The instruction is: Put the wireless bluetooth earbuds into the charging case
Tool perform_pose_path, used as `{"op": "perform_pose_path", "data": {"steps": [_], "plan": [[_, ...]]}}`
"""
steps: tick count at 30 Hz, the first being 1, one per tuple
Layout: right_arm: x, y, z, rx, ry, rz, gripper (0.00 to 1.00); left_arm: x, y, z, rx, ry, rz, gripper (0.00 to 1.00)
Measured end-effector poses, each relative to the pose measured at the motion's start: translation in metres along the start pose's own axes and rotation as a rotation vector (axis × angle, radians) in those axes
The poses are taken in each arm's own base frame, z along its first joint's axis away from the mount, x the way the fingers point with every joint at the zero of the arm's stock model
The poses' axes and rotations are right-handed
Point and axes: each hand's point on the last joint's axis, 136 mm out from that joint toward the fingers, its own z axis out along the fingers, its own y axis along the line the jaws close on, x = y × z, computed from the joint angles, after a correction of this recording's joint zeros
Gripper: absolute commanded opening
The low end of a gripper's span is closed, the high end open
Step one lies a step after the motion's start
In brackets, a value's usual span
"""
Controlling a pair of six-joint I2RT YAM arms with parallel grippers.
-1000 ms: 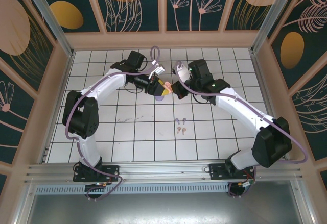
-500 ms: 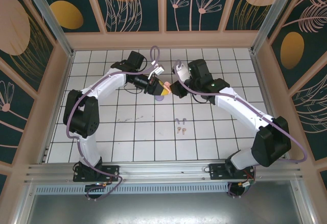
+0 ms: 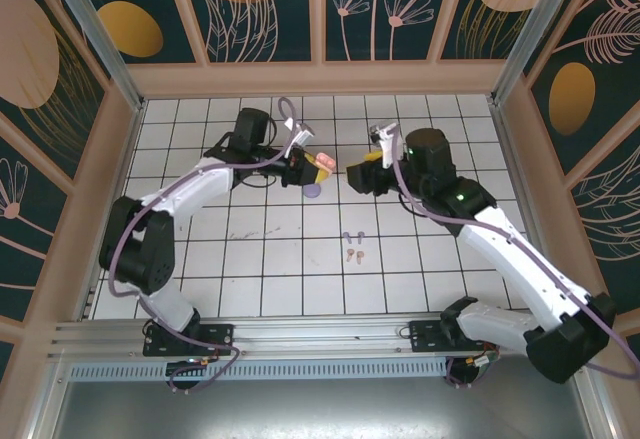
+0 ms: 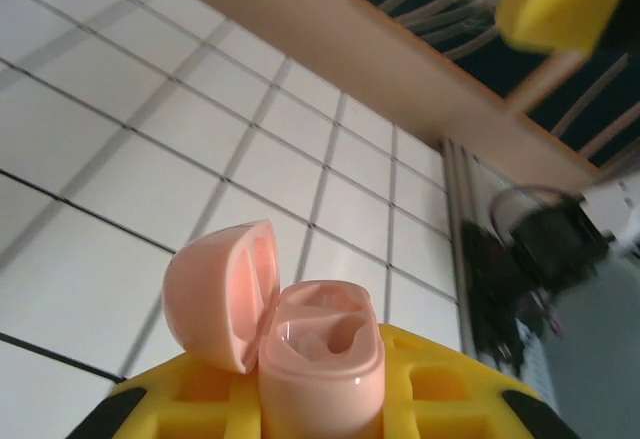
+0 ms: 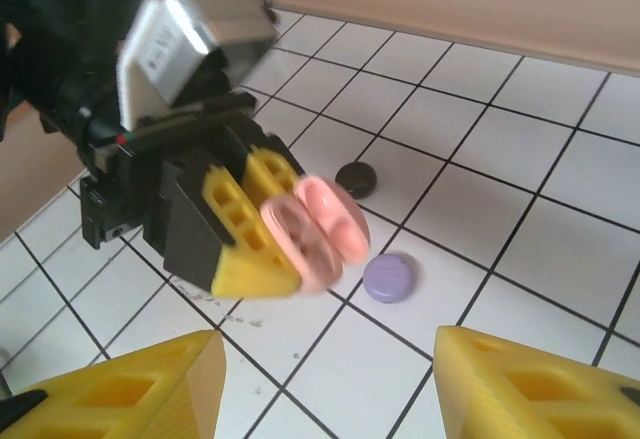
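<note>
Left wrist, left hand [image 4: 320,411] gripping pink case [image 4: 322,344], base hidden, right hand [image 5: 325,384] spread, empty.

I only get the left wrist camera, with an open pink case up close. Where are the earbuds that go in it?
Observer: Tiny pink earbuds lie on the tiles nearer the arm bases, with a lavender pair just beyond them.
Visitor: What is that yellow thing in my top corner?
Observer: A finger of the right gripper, which is open and faces the pink case.
Visitor: Anything lying near the case?
Observer: A lavender case and a black one rest on the tiles close by.
</note>
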Motion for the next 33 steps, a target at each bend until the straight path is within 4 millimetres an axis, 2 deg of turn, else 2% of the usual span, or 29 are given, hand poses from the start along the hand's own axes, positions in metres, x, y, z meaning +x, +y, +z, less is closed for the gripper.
{"op": "perform_pose_path", "data": {"steps": [4,8,14,18,22,27,33], "plan": [[0.008,-0.01,-0.001,0.055,0.005,0.103,0.57,-0.032,-0.008,-0.021,-0.128,-0.16,0.098,0.0],[0.032,-0.019,0.007,0.11,0.058,0.211,0.57,-0.05,-0.017,-0.046,-0.24,-0.327,0.176,0.0],[0.086,-0.016,0.03,0.185,0.195,0.34,0.56,-0.051,-0.021,-0.078,-0.378,-0.513,0.237,0.0],[0.131,-0.012,0.047,0.262,0.316,0.397,0.54,-0.05,-0.021,-0.092,-0.43,-0.598,0.263,0.0],[0.168,-0.007,0.056,0.345,0.404,0.451,0.53,-0.041,-0.023,-0.102,-0.466,-0.681,0.276,0.0],[0.199,0.002,0.058,0.439,0.465,0.498,0.53,-0.03,-0.025,-0.111,-0.496,-0.77,0.269,0.0],[0.232,0.004,0.062,0.537,0.526,0.538,0.53,-0.038,-0.031,-0.129,-0.529,-0.878,0.285,0.0]]}}
